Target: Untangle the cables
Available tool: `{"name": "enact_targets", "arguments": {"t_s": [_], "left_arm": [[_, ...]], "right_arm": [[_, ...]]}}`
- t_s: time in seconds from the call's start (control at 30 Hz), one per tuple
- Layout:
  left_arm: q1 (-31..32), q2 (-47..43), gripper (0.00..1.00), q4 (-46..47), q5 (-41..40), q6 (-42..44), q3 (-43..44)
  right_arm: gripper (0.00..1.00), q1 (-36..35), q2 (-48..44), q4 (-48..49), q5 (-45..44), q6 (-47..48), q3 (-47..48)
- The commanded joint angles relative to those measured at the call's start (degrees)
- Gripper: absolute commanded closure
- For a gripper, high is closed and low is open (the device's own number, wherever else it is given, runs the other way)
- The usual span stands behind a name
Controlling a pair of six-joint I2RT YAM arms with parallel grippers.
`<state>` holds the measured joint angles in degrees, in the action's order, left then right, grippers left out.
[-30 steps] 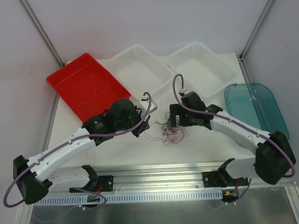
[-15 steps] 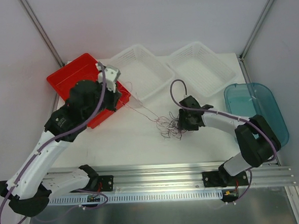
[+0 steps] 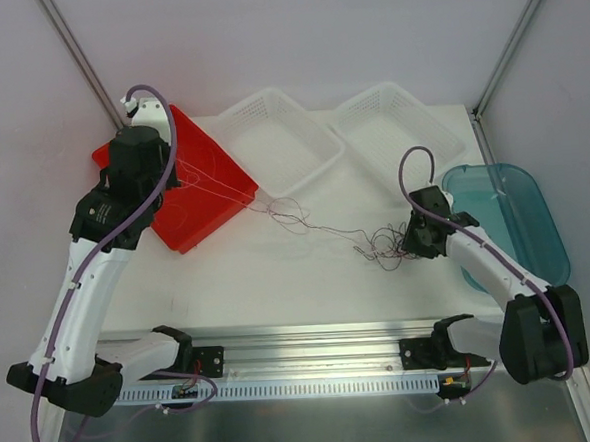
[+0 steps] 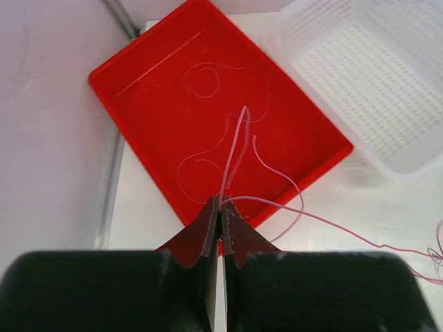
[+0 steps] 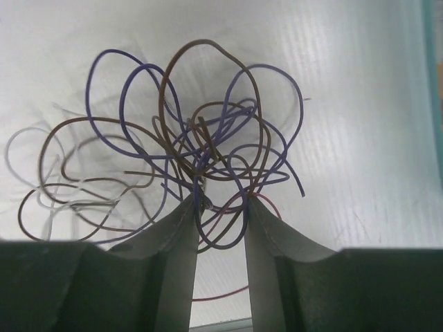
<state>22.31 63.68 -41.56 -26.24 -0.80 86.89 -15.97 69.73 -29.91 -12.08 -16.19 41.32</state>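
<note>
Red tray below left hand pinching cable; white basket adjacent.

Nothing legible for you to log: no text, label, brand, number or sign can be read in any of the three views.
</note>
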Motion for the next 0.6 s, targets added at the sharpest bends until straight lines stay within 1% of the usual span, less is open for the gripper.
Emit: {"name": "enact_targets", "arguments": {"t_s": [0.0, 0.03, 0.07, 0.1, 0.13, 0.2, 0.23, 0.27, 0.3, 0.33, 0.37, 0.4, 0.43, 0.47, 0.53, 0.57], "left_arm": [[-1.3, -0.5, 1.0, -2.4, -6.7, 2.0, 2.9], [-1.4, -0.7, 1.0, -2.4, -4.1, 1.8, 2.7], [-1.3, -1.7, 1.0, -2.3, 3.4, 1.5, 1.5], [-1.3, -2.2, 1.0, -2.0, 6.5, 1.2, 0.7], [-1.3, -3.0, 1.0, -1.9, 11.3, 1.1, -1.0], [-1.3, -3.5, 1.0, -1.9, 16.5, 1.0, -2.9], [-1.2, -3.9, 1.0, -1.9, 20.2, -1.0, -3.7], [-1.2, -4.1, 1.0, -1.5, 27.8, -2.0, -5.7], [-1.0, -4.2, 1.0, -1.1, 32.3, -3.8, -6.8], [0.3, -4.4, 1.0, 0.7, 35.3, -4.7, -9.8], [1.3, -4.6, 1.0, 1.9, 38.7, -5.7, -11.6], [3.1, -4.8, 1.0, 3.6, 39.0, -7.0, -13.2], [6.7, -4.6, 1.0, 5.5, 38.9, -7.5, -16.1], [8.7, -4.4, 1.0, 6.3, 38.3, -7.8, -17.2], [10.9, -3.2, 1.0, 7.2, 37.3, -9.5, -19.9], [11.4, -3.0, 1.0, 8.4, 37.3, -10.3, -20.9]], "right_arm": [[0.67, 2.5, -3.5, -4.5, -0.6, 1.5, 0.2], [0.67, 2.7, -3.8, -4.9, -0.2, 2.1, 0.7], [0.67, 2.7, -4.7, -5.2, 0.0, 2.1, 1.0], [0.68, 2.7, -5.1, -5.2, 0.5, 2.4, 1.1], [0.69, 2.7, -5.8, -5.7, 0.6, 2.6, 1.6], [0.68, 2.7, -6.7, -5.8, 1.9, 3.7, 2.1], [0.66, 2.6, -7.2, -5.9, 3.1, 4.7, 2.4], [0.61, 2.6, -7.9, -6.1, 5.9, 6.4, 3.6], [0.56, 2.3, -8.4, -6.2, 7.1, 7.4, 4.1], [0.45, 1.4, -9.0, -6.3, 8.2, 8.4, 4.6], [0.4, 0.8, -10.7, -6.1, 10.0, 10.1, 5.9], [0.36, 0.2, -11.4, -6.3, 10.8, 10.8, 6.5], [0.33, -0.9, -12.2, -6.1, 11.6, 11.3, 7.4], [0.29, -1.6, -12.9, -6.0, 15.0, 12.1, 8.6], [0.25, -3.7, -14.4, -4.5, 18.1, 13.4, 9.7], [0.23, -4.7, -14.7, -3.7, 21.4, 13.7, 10.1]]}}
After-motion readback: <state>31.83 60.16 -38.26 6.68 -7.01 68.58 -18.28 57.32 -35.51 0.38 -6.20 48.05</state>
